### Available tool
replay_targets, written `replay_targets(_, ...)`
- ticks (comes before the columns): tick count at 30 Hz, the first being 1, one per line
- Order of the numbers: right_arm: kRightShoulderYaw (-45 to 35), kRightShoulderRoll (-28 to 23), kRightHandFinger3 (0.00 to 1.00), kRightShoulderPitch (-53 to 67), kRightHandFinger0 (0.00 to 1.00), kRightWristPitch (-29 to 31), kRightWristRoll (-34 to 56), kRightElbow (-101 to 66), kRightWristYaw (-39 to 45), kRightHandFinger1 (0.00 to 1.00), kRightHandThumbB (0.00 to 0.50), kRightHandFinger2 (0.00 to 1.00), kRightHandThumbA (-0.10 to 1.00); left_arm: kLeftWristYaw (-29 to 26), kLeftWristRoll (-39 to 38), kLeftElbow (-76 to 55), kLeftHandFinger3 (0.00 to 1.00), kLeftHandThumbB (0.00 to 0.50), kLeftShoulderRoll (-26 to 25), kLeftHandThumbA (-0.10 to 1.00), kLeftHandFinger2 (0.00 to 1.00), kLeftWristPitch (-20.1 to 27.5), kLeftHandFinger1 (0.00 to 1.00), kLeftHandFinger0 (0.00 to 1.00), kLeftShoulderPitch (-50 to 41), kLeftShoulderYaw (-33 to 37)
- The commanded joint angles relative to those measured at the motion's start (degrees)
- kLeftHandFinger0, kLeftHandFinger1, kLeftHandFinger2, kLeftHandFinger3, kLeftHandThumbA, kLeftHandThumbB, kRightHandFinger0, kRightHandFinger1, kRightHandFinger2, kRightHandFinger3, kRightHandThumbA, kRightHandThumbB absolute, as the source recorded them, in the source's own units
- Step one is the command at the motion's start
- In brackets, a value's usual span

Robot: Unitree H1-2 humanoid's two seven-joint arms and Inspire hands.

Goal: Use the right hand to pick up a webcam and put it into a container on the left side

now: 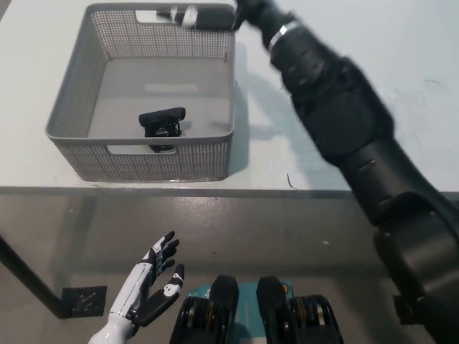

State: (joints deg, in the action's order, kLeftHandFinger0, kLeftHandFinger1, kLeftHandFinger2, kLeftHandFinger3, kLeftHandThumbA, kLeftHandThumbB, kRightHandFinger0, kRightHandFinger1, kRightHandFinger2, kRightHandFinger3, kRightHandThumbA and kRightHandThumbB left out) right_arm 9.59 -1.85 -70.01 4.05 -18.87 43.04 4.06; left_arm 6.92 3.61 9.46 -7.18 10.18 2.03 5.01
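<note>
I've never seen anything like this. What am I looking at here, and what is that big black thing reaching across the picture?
You are looking steeply down through a camera on a humanoid robot's head. The big black thing is the robot's own right arm, stretching up over the far rim of a grey perforated basket that stands on a pale table. Its right hand is blurred at the top edge, so I cannot tell if it is open or shut. Inside the basket, on its floor, lies a small black webcam; nothing is holding it. The white shape at the lower left is the robot's left hand, resting below the table edge, open and holding nothing.
</note>
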Motion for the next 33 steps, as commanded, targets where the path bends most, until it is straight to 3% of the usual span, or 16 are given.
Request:
replay_targets(1,-6.41,-2.40,1.00,-2.51,1.00,-4.95,10.06,-13.62,4.60,1.00,0.459,1.00,1.00,0.57,0.44,-1.31,1.00,0.110,-1.01,0.44,1.00,0.46,1.00,1.00,0.58,0.11)
replay_targets(4,-8.70,-3.53,1.00,0.21,1.00,-9.41,11.26,-23.26,5.30,1.00,0.435,1.00,1.00,0.29,0.96,-1.13,1.00,0.114,-1.07,0.45,1.00,0.89,1.00,1.00,0.47,0.19)
replay_targets(5,-9.14,-3.77,1.00,1.12,1.00,-10.71,11.60,-25.80,5.61,1.00,0.487,1.00,1.00,0.32,0.74,-0.84,1.00,0.110,-1.04,0.45,1.00,1.21,1.00,1.00,0.53,0.13)
replay_targets(6,-10.34,-3.75,1.00,2.50,1.00,-11.65,13.72,-28.96,6.04,1.00,0.430,1.00,1.00,0.28,0.69,-0.72,1.00,0.111,-1.02,0.45,1.00,1.36,1.00,1.00,0.58,0.10)
replay_targets(9,-13.99,-2.65,1.00,9.31,1.00,-16.80,20.72,-43.89,6.37,1.00,0.462,1.00,1.00,0.13,0.70,-1.04,1.00,0.106,-1.39,0.51,1.00,1.13,1.00,1.00,0.34,-0.23)
replay_targets(12,-14.12,-2.31,1.00,14.61,1.00,-16.92,21.77,-52.43,5.98,1.00,0.443,1.00,1.00,0.02,0.44,-1.05,1.00,0.109,-1.31,0.58,1.00,1.32,1.00,1.00,0.46,-0.42)
replay_targets(15,-13.45,-2.02,1.00,22.24,1.00,-17.49,22.43,-62.18,5.59,1.00,0.433,1.00,1.00,0.38,-0.62,-1.07,1.00,0.051,-1.15,0.65,1.00,1.89,1.00,1.00,0.26,-0.61)
replay_targets(16,-13.00,-1.88,1.00,26.96,1.00,-17.06,24.67,-66.76,5.83,1.00,0.438,1.00,1.00,0.89,-1.69,-0.82,1.00,0.015,-1.20,0.74,1.00,2.72,1.00,1.00,0.16,-0.79)
replay_targets(18,-12.34,-1.08,1.00,34.22,1.00,-16.77,27.75,-73.03,5.29,1.00,0.461,1.00,1.00,0.97,-1.92,-0.44,1.00,0.020,-1.34,0.83,1.00,3.26,1.00,1.00,0.50,-0.92)
replay_targets(21,-10.74,-0.52,1.00,41.52,1.00,-16.10,29.41,-78.13,4.78,1.00,0.493,1.00,1.00,1.02,-2.70,-0.02,1.00,0.033,-1.07,0.86,1.00,3.46,1.00,1.00,0.90,-1.21)
replay_targets(22,-9.48,-0.25,1.00,45.83,1.00,-15.48,29.18,-80.35,4.65,1.00,0.494,1.00,1.00,1.17,-3.16,0.02,1.00,0.038,-1.07,0.86,1.00,3.22,1.00,1.00,1.04,-1.38)
replay_targets(25,-6.91,-0.25,1.00,54.71,1.00,-10.78,30.97,-80.77,5.73,1.00,0.424,1.00,1.00,1.17,-3.78,0.28,1.00,0.023,-0.98,0.89,1.00,3.37,1.00,1.00,1.25,-1.72)
replay_targets(29,-5.32,-0.82,1.00,65.83,1.00,-4.45,32.08,-76.26,7.71,1.00,0.436,1.00,1.00,1.14,-4.36,0.97,1.00,0.000,-0.74,0.96,1.00,4.25,1.00,1.00,1.42,-1.98)
replay_targets(31,-5.13,-1.44,1.00,68.96,1.00,-2.36,32.36,-74.27,8.57,1.00,0.420,1.00,1.00,1.35,-4.53,0.84,1.00,0.010,-0.75,1.00,1.00,4.38,1.00,1.00,1.16,-2.01)
replay_targets(33,-5.39,-1.71,1.00,71.53,1.00,-0.78,32.74,-71.72,9.17,1.00,0.437,1.00,1.00,1.47,-4.71,1.01,1.00,0.014,-0.77,1.00,1.00,4.53,1.00,1.00,1.48,-2.21)
